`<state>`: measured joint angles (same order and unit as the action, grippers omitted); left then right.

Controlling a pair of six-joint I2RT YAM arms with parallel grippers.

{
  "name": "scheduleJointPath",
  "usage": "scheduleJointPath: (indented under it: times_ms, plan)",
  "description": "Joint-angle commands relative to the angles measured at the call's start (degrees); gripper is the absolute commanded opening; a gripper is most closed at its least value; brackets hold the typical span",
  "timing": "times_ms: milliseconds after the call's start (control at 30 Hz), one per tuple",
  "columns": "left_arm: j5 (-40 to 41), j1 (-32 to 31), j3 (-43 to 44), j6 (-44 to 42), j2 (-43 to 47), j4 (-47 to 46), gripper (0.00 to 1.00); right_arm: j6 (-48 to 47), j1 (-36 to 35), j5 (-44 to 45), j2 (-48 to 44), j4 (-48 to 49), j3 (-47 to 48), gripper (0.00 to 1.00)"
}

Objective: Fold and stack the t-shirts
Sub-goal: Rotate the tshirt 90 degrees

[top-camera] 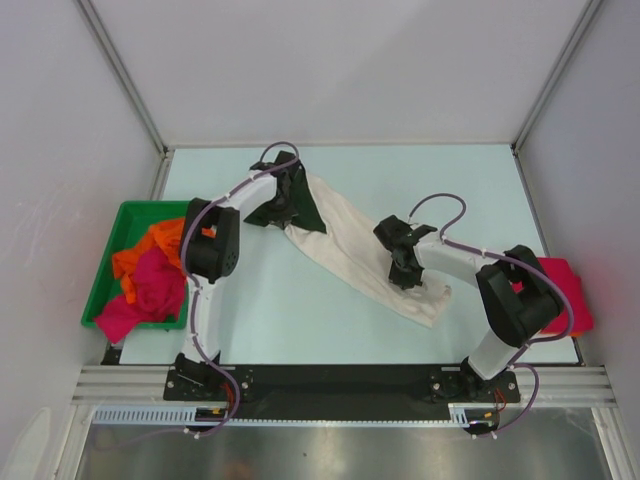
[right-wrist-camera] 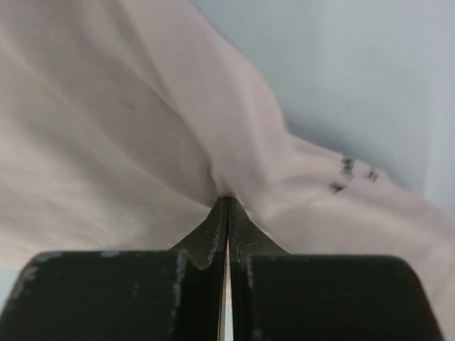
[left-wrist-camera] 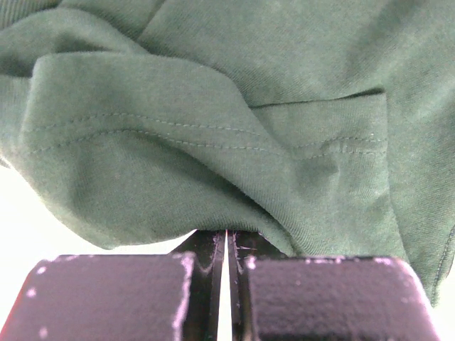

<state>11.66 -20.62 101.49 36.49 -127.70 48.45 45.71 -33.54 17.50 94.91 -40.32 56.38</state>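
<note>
The cream t-shirt with dark green sleeves lies stretched in a diagonal band on the table's middle. My left gripper is shut on its green sleeve end at the far side. In the left wrist view the green sleeve cloth bunches over my shut left gripper. My right gripper is shut on the cream body near the lower end. In the right wrist view the cream cloth is pinched in my right gripper. A few black print marks show.
A green bin at the left edge holds an orange tee and a magenta-pink tee, crumpled. A crimson tee lies folded at the right edge behind my right arm. Grey walls enclose the table.
</note>
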Motion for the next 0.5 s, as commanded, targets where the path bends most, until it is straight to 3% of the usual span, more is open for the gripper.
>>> scheduleJointPath:
  times_ms: [0, 167, 300, 467]
  plan:
    - [0.4, -0.6, 5.7, -0.8, -3.5, 0.1, 0.0, 2.6, -1.5, -0.5, -0.8, -0.4, -0.8, 0.0]
    - [2.0, -0.7, 3.8, -0.5, -1.5, 0.2, 0.0, 1.8, -0.5, 3.6, -2.6, -0.2, 1.7, 0.0]
    - [2.2, -0.6, 0.4, -0.5, 0.5, -0.7, 0.0, -1.5, 1.5, 6.2, -1.8, -1.2, 8.5, 0.18]
    - [1.9, -0.6, -1.0, -0.3, 1.6, -0.6, 0.0, -4.7, 7.4, 8.4, 0.3, -1.3, 12.3, 0.19]
